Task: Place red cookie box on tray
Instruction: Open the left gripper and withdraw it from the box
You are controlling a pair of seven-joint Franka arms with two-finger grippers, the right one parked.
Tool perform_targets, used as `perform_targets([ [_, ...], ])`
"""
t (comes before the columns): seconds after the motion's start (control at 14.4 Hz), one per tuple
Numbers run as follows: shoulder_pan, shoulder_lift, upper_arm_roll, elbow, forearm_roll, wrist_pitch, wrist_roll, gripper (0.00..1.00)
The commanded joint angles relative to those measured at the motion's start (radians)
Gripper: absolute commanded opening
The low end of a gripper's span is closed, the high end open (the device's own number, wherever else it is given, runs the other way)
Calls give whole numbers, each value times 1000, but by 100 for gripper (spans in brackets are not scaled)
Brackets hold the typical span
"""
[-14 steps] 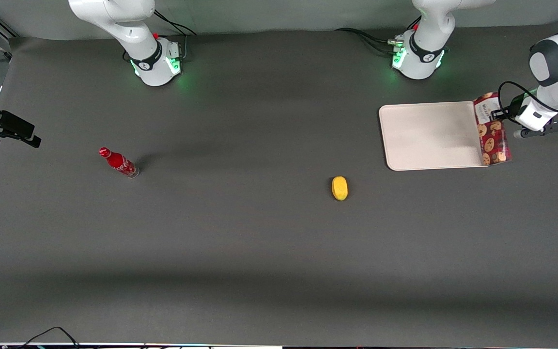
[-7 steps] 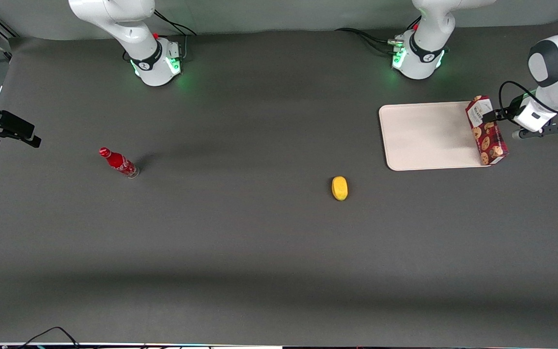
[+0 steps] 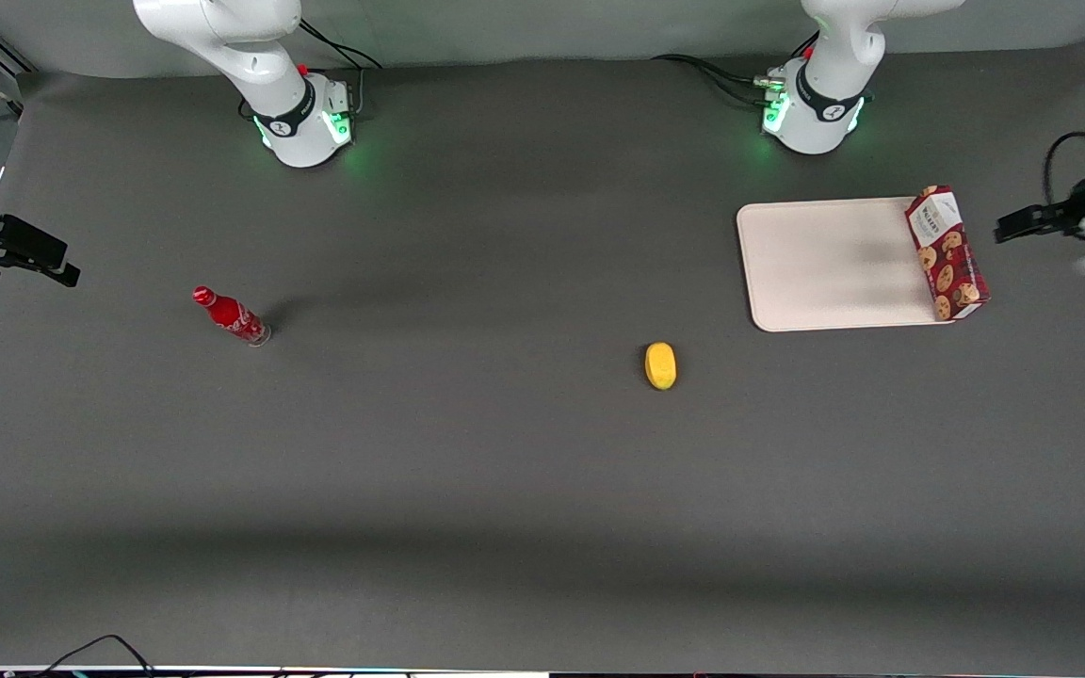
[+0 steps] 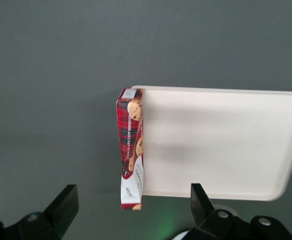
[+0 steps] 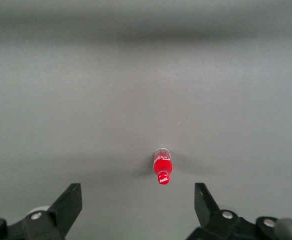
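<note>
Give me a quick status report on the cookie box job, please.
Gripper open, clear of the red cookie box, off toward the working arm's end. Box stands on its long edge along the tray rim, released. Nothing in the way.

The dark grey table (image 3: 467, 490) carries a tray (image 3: 825, 264) near the working arm's edge, a yellow object (image 3: 660, 365), perhaps a sponge, and a red bottle (image 3: 230, 315). The gripper (image 3: 1023, 226) hangs apart, fingers spread.
</note>
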Motion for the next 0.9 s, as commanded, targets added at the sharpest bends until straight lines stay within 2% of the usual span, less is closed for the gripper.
perform_targets([
  [0.0,-6,10,-93,213,-30,-167,9,100],
  [0.21,-6,24,-177,363,-108,-278,-19,100],
  [0.42,-6,66,-263,478,-126,-351,-48,100],
  [0.83,-6,125,-277,586,-145,-431,-36,100],
])
